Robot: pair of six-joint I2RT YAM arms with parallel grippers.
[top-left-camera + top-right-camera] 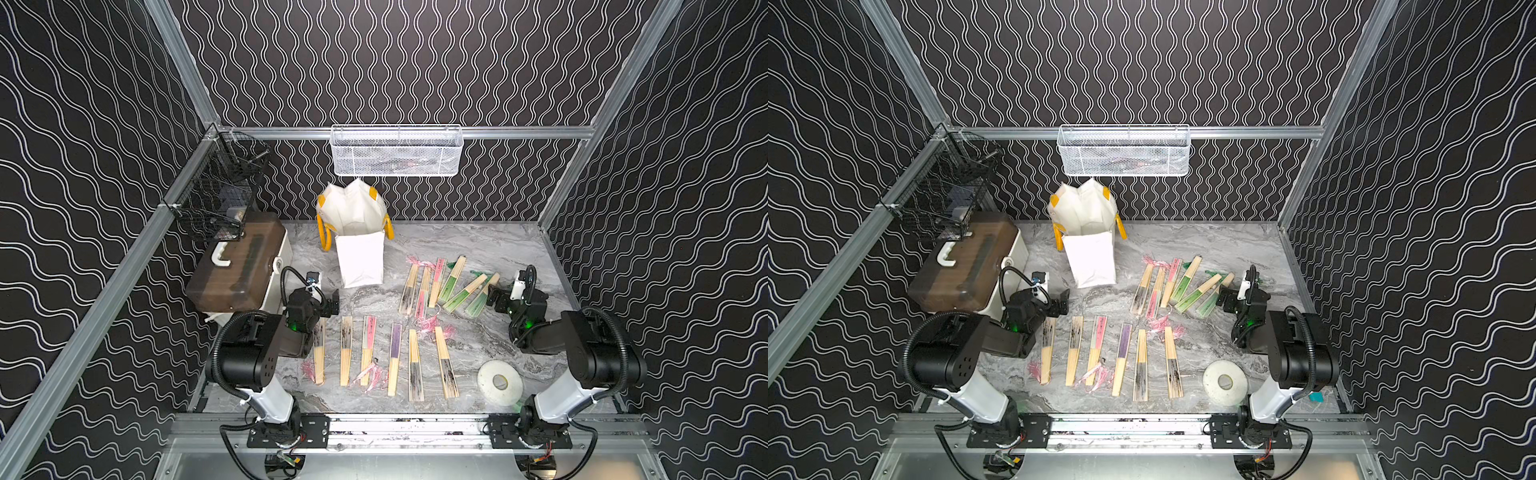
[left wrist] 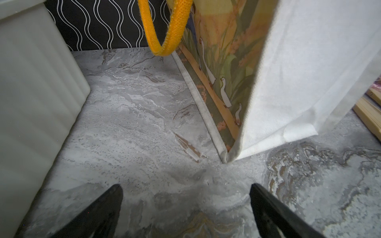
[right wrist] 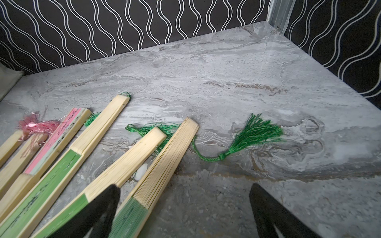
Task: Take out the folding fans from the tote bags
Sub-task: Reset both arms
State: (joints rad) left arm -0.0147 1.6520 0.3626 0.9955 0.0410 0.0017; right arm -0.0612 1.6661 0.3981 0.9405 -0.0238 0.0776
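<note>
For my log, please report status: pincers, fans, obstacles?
Left pincer open, empty, near tote bag. Right pincer open, empty, by green fans. Folding fans on table, none seen in bag. Tape roll lies apart from fans.

No legible text — none anywhere

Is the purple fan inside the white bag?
No, the purple fan lies on the marble table, in front of the upright tote bag.

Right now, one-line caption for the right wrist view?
Right gripper, fingers open, over green folding fans lying on the marble table; one green tassel trails loose.
</note>
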